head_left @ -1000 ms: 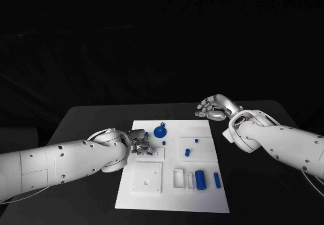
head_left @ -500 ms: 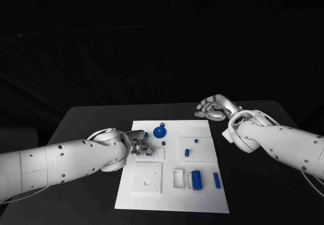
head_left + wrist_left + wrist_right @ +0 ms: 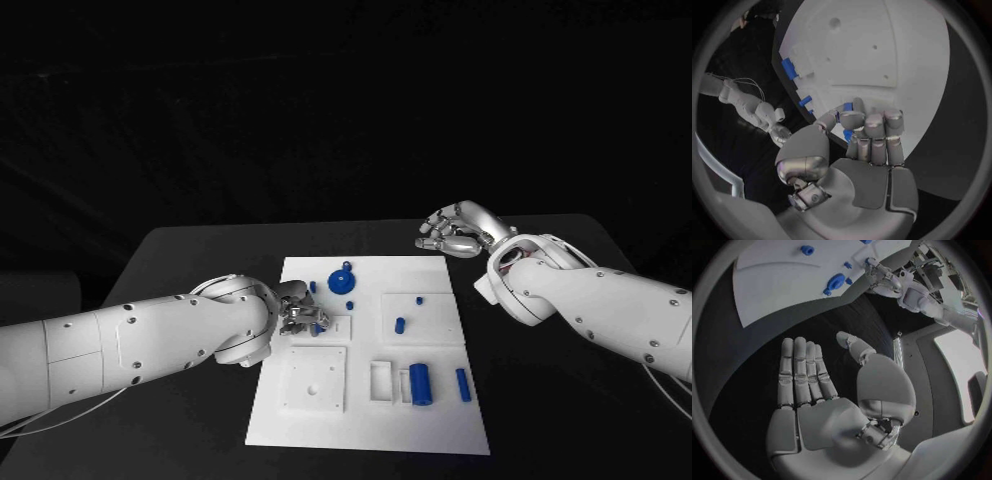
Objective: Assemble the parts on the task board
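I have my left hand pinching a small blue plastic peg over the flat white task board's left edge, my right hand released beyond it, so next I must seat that peg squarely.

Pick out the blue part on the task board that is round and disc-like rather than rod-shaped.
It is the blue disc near the far edge of the task board. The other blue parts are slim pegs or cylinders; this alone is flat and round.

Black table; white task board flat at centre, long side running away from robot.
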Controlling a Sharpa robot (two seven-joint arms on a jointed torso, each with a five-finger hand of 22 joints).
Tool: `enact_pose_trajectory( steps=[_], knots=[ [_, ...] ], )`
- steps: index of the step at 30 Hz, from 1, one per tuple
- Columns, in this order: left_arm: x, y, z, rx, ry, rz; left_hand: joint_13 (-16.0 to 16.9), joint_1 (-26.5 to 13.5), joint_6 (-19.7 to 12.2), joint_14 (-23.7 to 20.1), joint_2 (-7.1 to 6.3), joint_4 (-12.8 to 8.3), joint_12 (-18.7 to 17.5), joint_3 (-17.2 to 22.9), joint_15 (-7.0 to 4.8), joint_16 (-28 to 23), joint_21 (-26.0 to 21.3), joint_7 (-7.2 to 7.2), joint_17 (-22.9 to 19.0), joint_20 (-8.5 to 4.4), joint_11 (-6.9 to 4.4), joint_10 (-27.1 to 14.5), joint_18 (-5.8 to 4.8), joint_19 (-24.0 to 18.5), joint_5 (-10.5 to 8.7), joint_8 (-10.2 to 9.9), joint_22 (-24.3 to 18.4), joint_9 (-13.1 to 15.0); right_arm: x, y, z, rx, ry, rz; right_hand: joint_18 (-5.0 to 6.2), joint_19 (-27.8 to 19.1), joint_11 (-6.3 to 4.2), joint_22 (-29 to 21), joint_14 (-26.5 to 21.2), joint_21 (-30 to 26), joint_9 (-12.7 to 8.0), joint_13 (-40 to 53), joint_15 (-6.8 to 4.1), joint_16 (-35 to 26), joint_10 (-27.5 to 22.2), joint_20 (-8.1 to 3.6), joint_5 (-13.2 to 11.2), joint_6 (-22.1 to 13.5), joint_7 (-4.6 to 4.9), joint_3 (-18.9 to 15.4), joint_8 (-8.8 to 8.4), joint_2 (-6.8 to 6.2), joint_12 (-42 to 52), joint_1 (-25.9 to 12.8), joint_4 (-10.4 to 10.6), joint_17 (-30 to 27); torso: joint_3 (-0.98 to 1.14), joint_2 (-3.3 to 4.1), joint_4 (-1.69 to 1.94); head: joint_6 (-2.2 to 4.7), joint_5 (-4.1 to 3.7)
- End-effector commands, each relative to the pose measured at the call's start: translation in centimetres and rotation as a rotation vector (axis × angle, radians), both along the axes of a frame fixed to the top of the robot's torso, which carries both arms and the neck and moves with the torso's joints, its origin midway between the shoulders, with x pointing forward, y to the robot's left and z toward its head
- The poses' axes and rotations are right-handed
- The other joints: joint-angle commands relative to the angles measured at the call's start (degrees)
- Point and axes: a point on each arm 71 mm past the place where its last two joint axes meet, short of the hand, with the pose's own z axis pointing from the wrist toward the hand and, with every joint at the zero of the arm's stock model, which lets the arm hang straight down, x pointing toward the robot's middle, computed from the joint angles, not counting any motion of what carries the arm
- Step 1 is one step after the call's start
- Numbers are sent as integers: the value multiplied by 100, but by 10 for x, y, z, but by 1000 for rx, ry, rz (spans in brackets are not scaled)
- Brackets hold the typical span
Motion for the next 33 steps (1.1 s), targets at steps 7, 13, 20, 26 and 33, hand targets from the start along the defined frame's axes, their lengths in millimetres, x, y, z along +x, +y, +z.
enact_pose_trajectory(
  steps=[7,13,20,26,33],
  knots=[
    [-6,-8,-9,3,43,-30,-7,22,892,48,70,-70,53,80,-117,52,-15,-621,-7,-574,-221,-241,50,-15,20,-5,38,-8,0,2,0,-2,4,15,84,5,2,9,-52,-28,-10,-14,4,24,-32,36,35,-50,7,7,-20,21,31,12,38,-10,3,0,-4,10,-2],
    [-3,-6,-9,31,32,-38,-14,47,887,52,24,-96,62,129,-129,56,-10,-624,-12,-582,-225,-243,59,4,-55,-3,41,-1,0,2,0,-3,5,15,84,4,3,11,-53,-30,-10,-19,4,25,-34,36,42,-50,7,7,-20,24,35,12,40,-12,4,0,0,20,-5],
    [-3,-8,-10,42,48,-49,-49,119,860,28,-161,-21,59,176,-146,41,-31,-610,-38,-585,-207,-250,62,13,-405,-12,37,11,0,2,0,-3,6,17,84,3,3,13,-56,-34,-11,-28,5,26,-38,36,56,-51,7,6,-21,22,39,12,40,-15,4,-1,0,27,-6],
    [-2,-9,-9,34,40,-43,-84,59,854,14,-398,249,58,109,-153,41,-56,-604,-59,-585,-198,-248,61,8,-859,-25,38,15,0,2,0,-3,7,16,84,2,4,15,-57,-36,-12,-33,6,27,-40,36,64,-52,7,6,-22,23,42,12,41,-17,0,-2,-1,32,-12],
    [-1,-8,-8,28,31,-35,-104,34,853,11,-553,445,64,89,-165,47,-67,-607,-72,-593,-202,-251,69,9,-1142,-32,44,19,0,2,0,-3,6,16,84,1,5,17,-59,-40,-12,-42,6,29,-42,37,80,-53,8,5,-22,22,48,12,41,-20,-2,-1,2,45,-25]
  ],
)
